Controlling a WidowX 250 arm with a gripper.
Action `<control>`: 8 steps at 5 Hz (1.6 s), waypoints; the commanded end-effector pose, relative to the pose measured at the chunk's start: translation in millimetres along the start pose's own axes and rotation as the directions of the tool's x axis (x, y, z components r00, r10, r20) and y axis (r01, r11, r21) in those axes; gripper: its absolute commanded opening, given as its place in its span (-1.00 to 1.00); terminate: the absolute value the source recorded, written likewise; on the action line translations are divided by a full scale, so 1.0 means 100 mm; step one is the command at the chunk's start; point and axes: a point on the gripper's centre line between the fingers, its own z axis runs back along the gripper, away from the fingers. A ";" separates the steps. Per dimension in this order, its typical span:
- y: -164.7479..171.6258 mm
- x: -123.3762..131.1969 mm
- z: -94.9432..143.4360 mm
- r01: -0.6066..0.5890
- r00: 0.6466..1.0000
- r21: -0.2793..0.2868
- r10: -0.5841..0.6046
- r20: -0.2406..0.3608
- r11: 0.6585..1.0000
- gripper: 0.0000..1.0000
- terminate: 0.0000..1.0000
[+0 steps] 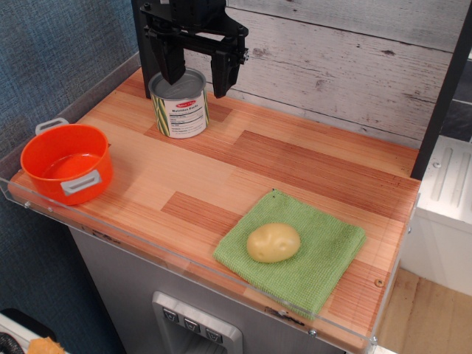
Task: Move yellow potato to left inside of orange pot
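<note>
1. The gripper (198, 80) hangs upper left with jaws spread wide and nothing held, above the striped tin can (180, 105).
2. The yellow potato (273, 243) lies lower centre on the green cloth (321, 262), well apart from the orange pot (67, 163) at left.
3. Risk: the smooth potato may slip, or the cloth get pinched.

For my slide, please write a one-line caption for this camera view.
Open gripper above a tin can; yellow potato on a green cloth, orange pot empty at left.
</note>
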 end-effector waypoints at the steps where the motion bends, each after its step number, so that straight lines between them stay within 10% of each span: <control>1: 0.00 0.00 0.00 0.000 1.000 0.000 0.000 0.000 1.000 1.00 -1.00; 3: -0.35 -0.34 0.02 0.245 0.969 -0.029 -0.245 0.012 0.969 1.00 -1.00; 8: -1.23 -0.87 -0.41 0.727 0.679 -0.111 -0.733 -0.022 0.677 1.00 -1.00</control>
